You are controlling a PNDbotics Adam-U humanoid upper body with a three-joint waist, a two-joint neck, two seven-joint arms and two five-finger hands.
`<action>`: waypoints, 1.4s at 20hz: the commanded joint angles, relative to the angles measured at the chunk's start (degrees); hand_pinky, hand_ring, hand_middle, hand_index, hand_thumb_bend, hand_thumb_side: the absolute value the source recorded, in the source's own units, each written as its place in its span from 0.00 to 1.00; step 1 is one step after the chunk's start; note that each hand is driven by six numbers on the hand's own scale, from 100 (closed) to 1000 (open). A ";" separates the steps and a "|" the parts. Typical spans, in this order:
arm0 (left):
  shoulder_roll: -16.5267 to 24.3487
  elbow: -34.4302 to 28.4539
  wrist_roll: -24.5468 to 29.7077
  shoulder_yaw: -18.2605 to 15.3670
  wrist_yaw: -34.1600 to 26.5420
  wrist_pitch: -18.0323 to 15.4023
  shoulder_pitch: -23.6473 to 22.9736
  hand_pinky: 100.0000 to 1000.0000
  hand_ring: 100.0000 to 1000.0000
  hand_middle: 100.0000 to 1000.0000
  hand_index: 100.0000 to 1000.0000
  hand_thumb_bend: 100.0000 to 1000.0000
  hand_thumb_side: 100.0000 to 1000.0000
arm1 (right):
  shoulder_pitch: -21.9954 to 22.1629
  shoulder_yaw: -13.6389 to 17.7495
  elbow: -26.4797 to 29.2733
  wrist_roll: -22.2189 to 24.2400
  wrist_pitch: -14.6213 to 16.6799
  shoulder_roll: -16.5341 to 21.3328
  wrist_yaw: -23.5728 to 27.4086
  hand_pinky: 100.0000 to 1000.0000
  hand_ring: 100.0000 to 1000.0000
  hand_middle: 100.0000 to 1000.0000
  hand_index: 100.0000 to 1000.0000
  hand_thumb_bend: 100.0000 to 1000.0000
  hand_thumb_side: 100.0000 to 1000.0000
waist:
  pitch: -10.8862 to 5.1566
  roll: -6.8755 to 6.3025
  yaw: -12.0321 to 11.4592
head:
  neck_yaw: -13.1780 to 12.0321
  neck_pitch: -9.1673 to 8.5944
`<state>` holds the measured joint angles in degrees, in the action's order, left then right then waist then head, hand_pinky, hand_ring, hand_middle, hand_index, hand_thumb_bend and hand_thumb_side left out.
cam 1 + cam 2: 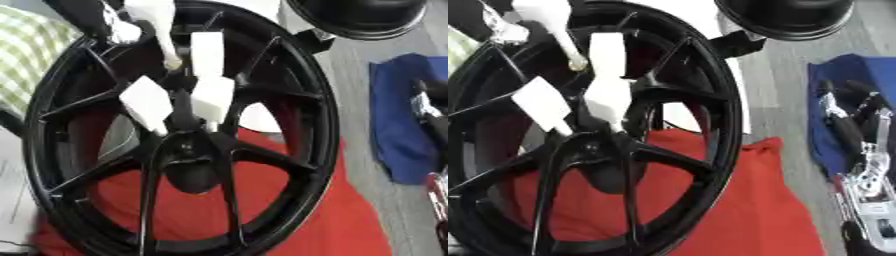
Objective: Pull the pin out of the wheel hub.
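A black spoked wheel (pixel 302 125) stands tilted on a red cloth (pixel 350 220) and fills most of both views. A dark pin (pixel 182 109) rises from its hub (pixel 188 147) at the centre. My left hand (pixel 210 95) comes in from the upper left. White blocks sit around the pin on both sides, just above the hub. The pin's lower end merges with the dark hub. My right hand (pixel 859 150), black and silver, rests open at the right edge over a blue cloth, fingers level, away from the wheel.
The blue cloth (pixel 394 125) lies on the grey surface to the right of the wheel. A round black object (pixel 359 17) sits at the top right, close to the rim. A green checked cloth (pixel 26 55) shows at the upper left.
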<state>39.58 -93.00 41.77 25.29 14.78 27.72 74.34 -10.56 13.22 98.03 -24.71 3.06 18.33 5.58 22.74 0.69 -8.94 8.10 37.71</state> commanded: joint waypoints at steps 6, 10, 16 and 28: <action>7.40 -0.03 -7.07 -12.87 -4.20 4.22 -0.38 0.31 0.29 0.24 0.31 0.00 0.12 | -0.16 1.12 1.27 -0.64 0.27 1.47 -0.16 0.56 0.71 0.54 0.65 0.44 0.28 | -2.02 -0.29 -0.99 | 0.34 0.41; 11.67 4.18 -11.03 -19.31 -5.41 4.45 -4.27 0.30 0.29 0.23 0.30 0.00 0.12 | 0.01 1.55 1.31 -1.05 0.35 1.79 -0.23 0.56 0.71 0.54 0.65 0.44 0.28 | -2.42 -0.52 -1.56 | 0.10 0.76; 18.57 4.44 -16.77 -27.70 -2.01 0.41 -13.14 0.34 0.31 0.26 0.33 0.00 0.09 | 0.02 2.23 1.41 -1.69 0.52 2.13 -0.31 0.56 0.71 0.54 0.65 0.44 0.27 | -2.48 -0.57 -2.45 | 0.27 0.33; 15.87 4.75 -29.23 -31.62 2.76 -4.35 -33.38 0.46 0.44 0.41 0.50 0.00 0.07 | -0.67 2.11 1.45 -1.72 0.60 1.65 -0.14 0.56 0.71 0.54 0.65 0.44 0.27 | -2.55 -0.03 -1.59 | -0.42 -0.36</action>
<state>54.18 -87.20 13.98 -4.96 18.04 23.99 40.53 -10.75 15.12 98.04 -26.46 3.69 18.92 5.60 21.97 0.86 -10.43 7.90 38.10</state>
